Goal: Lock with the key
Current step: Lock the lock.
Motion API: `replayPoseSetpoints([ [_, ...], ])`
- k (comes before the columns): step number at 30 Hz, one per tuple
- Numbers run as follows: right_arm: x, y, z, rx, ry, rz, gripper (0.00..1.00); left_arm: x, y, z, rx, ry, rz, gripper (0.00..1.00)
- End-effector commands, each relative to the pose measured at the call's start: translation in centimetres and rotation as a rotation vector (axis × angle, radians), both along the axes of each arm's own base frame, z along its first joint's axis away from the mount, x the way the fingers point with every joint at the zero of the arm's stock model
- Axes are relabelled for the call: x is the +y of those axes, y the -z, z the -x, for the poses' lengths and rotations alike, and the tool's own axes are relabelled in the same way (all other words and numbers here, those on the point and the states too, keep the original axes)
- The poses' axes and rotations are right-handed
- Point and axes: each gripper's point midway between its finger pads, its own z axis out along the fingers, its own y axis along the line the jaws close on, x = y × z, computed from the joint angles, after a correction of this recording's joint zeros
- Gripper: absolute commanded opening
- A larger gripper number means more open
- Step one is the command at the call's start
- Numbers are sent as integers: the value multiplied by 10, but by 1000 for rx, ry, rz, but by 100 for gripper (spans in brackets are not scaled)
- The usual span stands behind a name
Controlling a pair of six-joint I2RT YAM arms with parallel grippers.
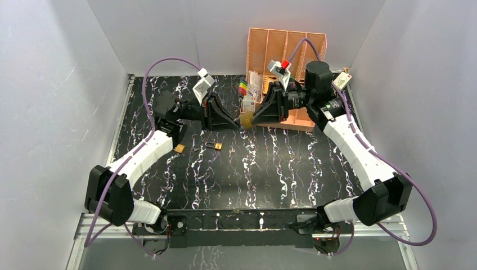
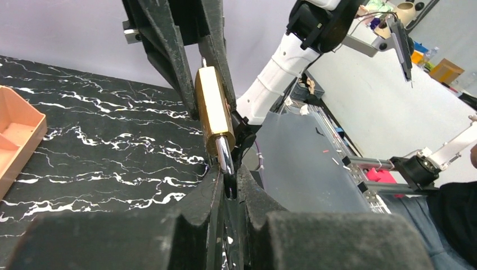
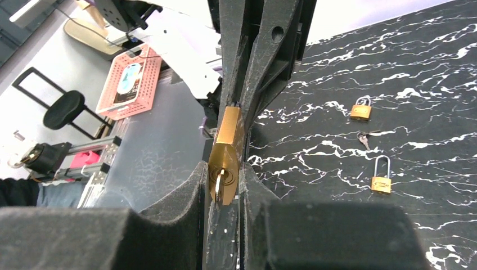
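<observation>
Firmly, padlock (image 3: pixel 228 135) sits in right gripper (image 3: pixel 224 175)

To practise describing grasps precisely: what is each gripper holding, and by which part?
Both hold one brass padlock: the left gripper pinches its silver shackle, and the right gripper clamps the brass body, keyhole end nearest its camera.

in the top view the padlock (image 1: pixel 246 120) at centre is a brass blur, mostly in plain view between black fingers (image 1: pixel 225 119). low in the right wrist view the key (image 3: pixel 218 184) shows only as a sliver at the keyhole. the orange tray (image 2: pixel 17 104) is cut by the left wrist view's left edge.
</observation>
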Motion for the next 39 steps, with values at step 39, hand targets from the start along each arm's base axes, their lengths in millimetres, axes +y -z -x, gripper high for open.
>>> replayPoseSetpoints([
  [39, 15, -3, -23, -148, 95, -54, 0, 0, -44, -18, -89, -170, 236, 0],
])
